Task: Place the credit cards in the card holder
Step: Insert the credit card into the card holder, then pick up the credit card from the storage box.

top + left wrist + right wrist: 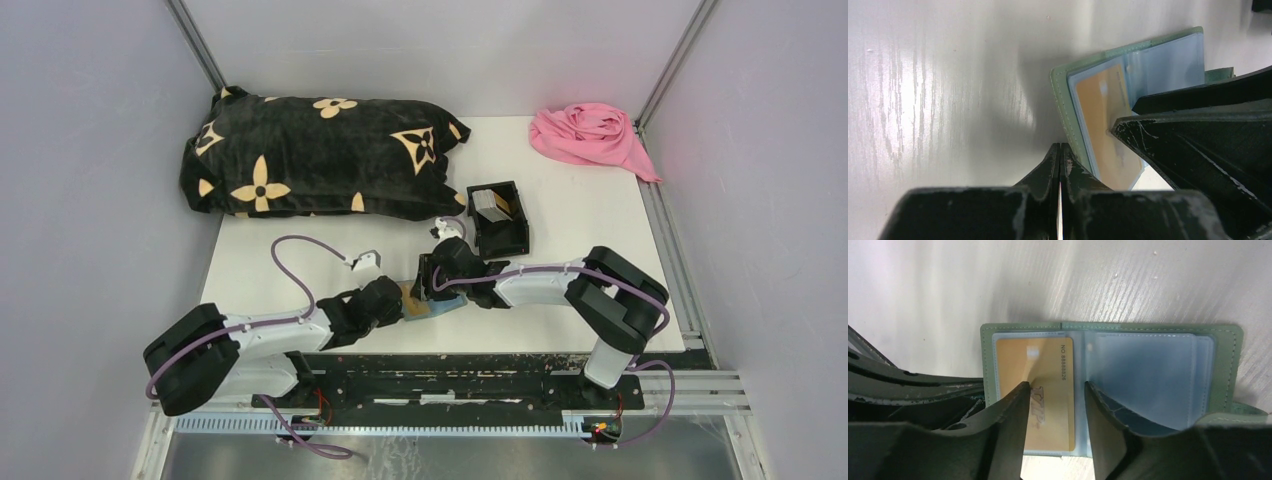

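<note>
The sage-green card holder [1222, 366] lies open and flat on the white table, its clear pockets facing up. A gold credit card [1048, 360] sits in its left pocket; the right pockets [1148, 370] look bare. My right gripper [1055, 387] hovers open just over the holder, one finger on the gold card and the other at the middle fold. My left gripper [1060, 147] is shut on nothing, its tips pressed at the holder's [1168, 65] stitched edge beside the gold card [1103, 115]. More cards [490, 204] stand in a black box.
The black open-topped box [512, 238] sits just behind the right gripper [432, 285]. A black flower-patterned cushion [310, 155] fills the back left, and a pink cloth [590, 135] lies at the back right. The holder [425, 308] is close to the table's near edge.
</note>
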